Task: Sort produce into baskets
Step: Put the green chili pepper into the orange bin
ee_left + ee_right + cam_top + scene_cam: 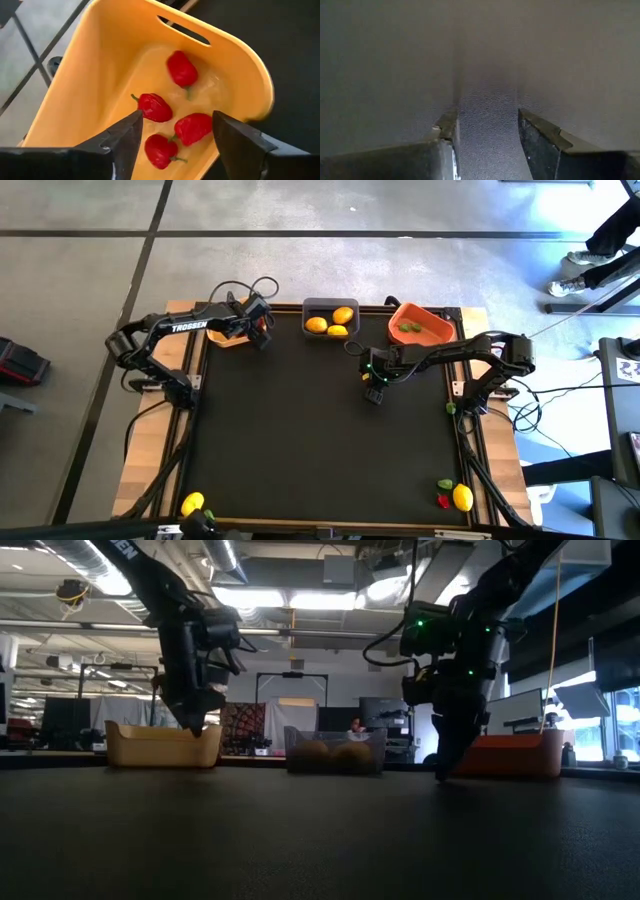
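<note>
My left gripper point(177, 117) is open above the yellow-orange basket point(105, 75) at the table's far left point(232, 336). Several small red pieces point(182, 69) lie on the basket's floor, and none is between the fingers. My right gripper point(487, 117) is open and empty. It points down, close over the bare black mat point(300, 430) right of the middle point(373, 392). The dark grey basket point(308, 306) holds yellow lemons point(342, 316). The orange basket point(405, 310) holds green pieces point(410, 328).
Loose produce lies near the table's near edge: a lemon point(192, 502) at the near left corner, and a lemon point(462, 497), a red piece point(444, 501) and a green piece point(444, 483) at the near right corner. The three baskets stand in a row along the far edge.
</note>
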Available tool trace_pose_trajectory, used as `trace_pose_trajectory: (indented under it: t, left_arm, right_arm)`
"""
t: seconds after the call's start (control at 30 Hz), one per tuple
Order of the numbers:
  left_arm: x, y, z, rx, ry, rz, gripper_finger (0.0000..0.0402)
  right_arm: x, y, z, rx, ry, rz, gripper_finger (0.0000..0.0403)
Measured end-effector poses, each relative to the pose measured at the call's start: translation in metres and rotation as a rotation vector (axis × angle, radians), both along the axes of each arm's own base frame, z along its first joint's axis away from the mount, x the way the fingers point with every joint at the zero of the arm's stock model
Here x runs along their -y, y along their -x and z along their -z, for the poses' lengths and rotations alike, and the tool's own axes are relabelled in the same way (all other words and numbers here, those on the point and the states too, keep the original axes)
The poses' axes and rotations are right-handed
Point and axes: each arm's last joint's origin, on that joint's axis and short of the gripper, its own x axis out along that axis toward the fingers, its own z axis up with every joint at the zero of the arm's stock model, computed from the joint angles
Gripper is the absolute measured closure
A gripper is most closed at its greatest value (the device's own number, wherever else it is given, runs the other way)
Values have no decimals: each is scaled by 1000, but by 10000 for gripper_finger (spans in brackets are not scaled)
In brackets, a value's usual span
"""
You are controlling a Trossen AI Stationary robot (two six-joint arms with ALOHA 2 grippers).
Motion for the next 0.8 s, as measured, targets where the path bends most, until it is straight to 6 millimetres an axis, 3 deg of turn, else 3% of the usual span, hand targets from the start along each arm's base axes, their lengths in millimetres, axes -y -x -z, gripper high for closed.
trace_pose_trajectory:
  t: [0.2, 0.53, 0.8]
  left_arm:
    - [9, -4, -9, 18, -22, 56, 176]
    - [55, -9, -59, 211, -153, 211, 185]
    - [87, -18, -74, 299, -174, 329, 183]
  right_arm:
    - [0, -1, 0, 7, 2, 0, 263]
    - [1, -6, -3, 59, -8, -11, 263]
    - [-2, 3, -28, -130, -50, -56, 263]
